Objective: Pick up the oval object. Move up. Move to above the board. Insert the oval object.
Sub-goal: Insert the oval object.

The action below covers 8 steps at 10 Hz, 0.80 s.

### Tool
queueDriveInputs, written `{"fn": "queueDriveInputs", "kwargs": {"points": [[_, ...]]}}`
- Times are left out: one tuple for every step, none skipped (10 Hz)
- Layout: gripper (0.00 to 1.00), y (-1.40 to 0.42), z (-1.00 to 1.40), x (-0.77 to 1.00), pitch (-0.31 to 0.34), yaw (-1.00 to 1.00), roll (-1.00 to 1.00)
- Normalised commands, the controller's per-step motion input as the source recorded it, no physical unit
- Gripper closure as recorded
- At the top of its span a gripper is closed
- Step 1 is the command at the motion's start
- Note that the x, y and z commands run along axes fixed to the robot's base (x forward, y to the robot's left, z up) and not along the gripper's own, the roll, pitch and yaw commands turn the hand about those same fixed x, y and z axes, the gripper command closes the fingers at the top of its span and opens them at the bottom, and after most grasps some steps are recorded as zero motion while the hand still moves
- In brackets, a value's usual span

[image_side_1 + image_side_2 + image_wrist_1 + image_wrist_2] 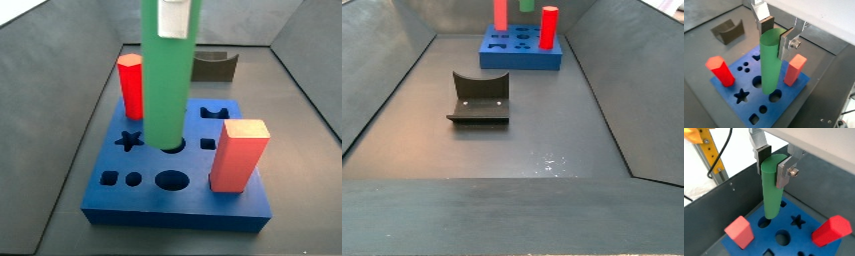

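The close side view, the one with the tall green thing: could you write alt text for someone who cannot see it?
A tall green oval object hangs upright with its lower end above the blue board, held at its top by the gripper, jaws closed on it. A red hexagonal peg and a red square block stand on the board, and a dark arch-shaped block lies behind.

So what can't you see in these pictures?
- Green peg: its top end is out of the picture, so its full length is hidden in both side views.
- Gripper: cut off by a side view's top edge.
- Peg tops: cut off in the far side view.
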Motion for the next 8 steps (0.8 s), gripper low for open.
{"fn": "queueDriveInputs", "kwargs": {"points": [[1.0, -0.19, -0.15, 0.59, 0.0, 0.0, 0.0], [1.0, -0.39, -0.35, 0.53, 0.0, -0.15, 0.01], [1.0, -0.24, -0.35, 0.54, 0.0, -0.26, 0.0], [1.0, 0.0, -0.25, 0.31, -0.001, -0.23, -0.02], [1.0, 0.13, -0.46, 0.0, 0.003, -0.01, 0.0], [1.0, 0.18, -0.5, -0.04, 0.02, 0.0, 0.0], [1.0, 0.16, -0.35, 0.0, 0.0, 0.0, -0.02], [1.0, 0.0, 0.0, 0.03, 0.0, 0.0, 0.0]]}}
